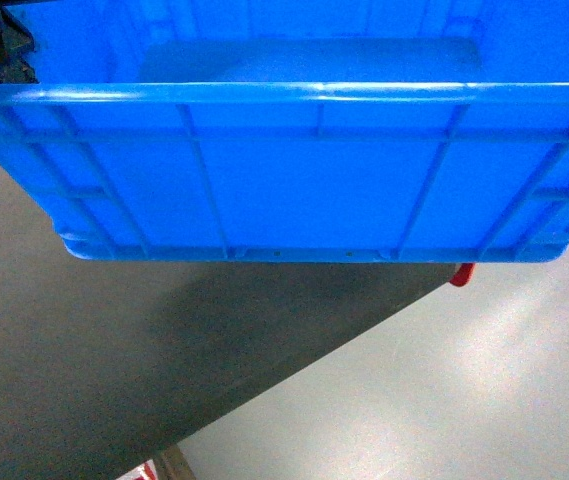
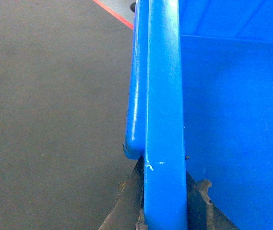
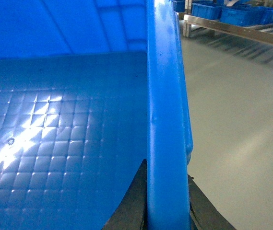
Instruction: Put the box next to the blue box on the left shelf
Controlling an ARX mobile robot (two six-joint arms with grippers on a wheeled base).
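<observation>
Firmly, our left jaws (image 2: 165,218) were clamped on the box (image 1: 304,190), one dark finger (image 2: 126,203) outside its thick rim and the other (image 2: 201,201) inside, at the bottom edge of the left wrist view. Our right jaws (image 3: 167,211) gripped the opposite rim the same way — one dark finger (image 3: 131,206) over the gridded box floor, the other (image 3: 201,208) on the outer side. Between the two grips the box hung clear of the ground, spanning nearly the whole head view; its vertical-ribbed wall faced us and its shadow fell on the dark grey floor (image 1: 54,370) below. That dark floor met a paler, glossy floor (image 1: 444,400) along a diagonal edge, and a small red piece (image 1: 462,274) peeked out beneath the box's lower right corner. Past the right rim, well apart from the box, a shelf (image 3: 237,29) with a shiny metal rail carried other blue boxes (image 3: 242,13) — whether it was the left shelf we could not tell. A red line (image 2: 112,13) crossed the floor near the left rim.
</observation>
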